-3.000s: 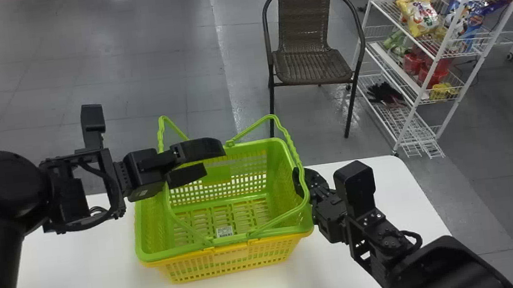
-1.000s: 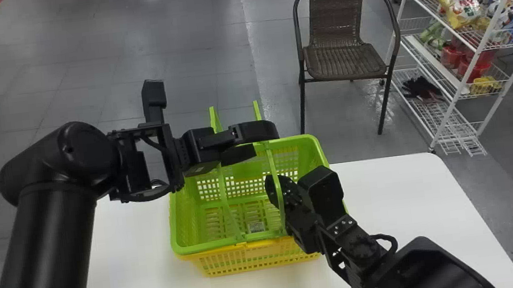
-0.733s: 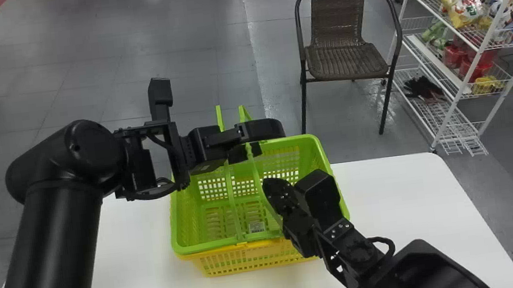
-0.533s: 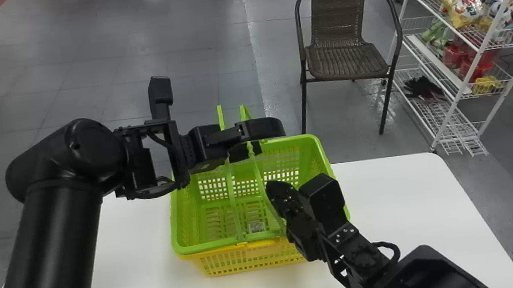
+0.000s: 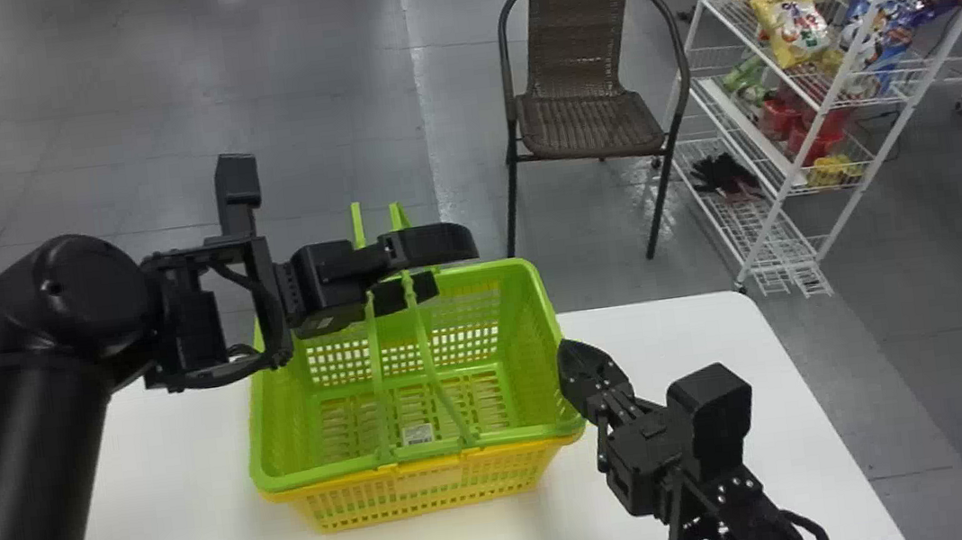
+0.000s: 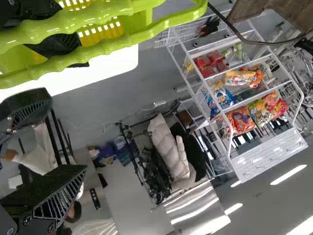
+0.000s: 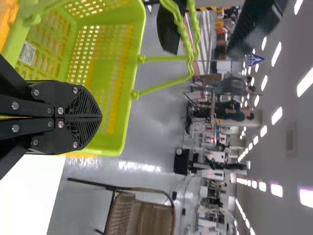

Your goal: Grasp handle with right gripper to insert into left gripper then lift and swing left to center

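Note:
In the head view my left gripper (image 5: 454, 264) stands open over the back of the green basket (image 5: 532, 318). One basket handle (image 5: 376, 363) and the other handle (image 5: 434, 375) stand raised close together; its upper finger crosses over them. In the right wrist view the handle tops (image 7: 188, 34) show between its dark fingers. The left wrist view has the left gripper (image 6: 66, 134) open, with both handles (image 6: 98, 49) near. My right gripper (image 5: 566, 360) is shut by the basket's right rim, and shut on nothing in the right wrist view (image 7: 100, 117).
The green basket is nested in a yellow basket (image 5: 407, 491) on a white table (image 5: 686, 319). Behind the table stand a brown wicker chair (image 5: 586, 122) and, further right, a white wire rack (image 5: 857, 73) with snack bags.
The handles, spread apart at first, have come together at my left gripper. Over the last half second my right gripper has drawn back rightward from them. The head view has turned.

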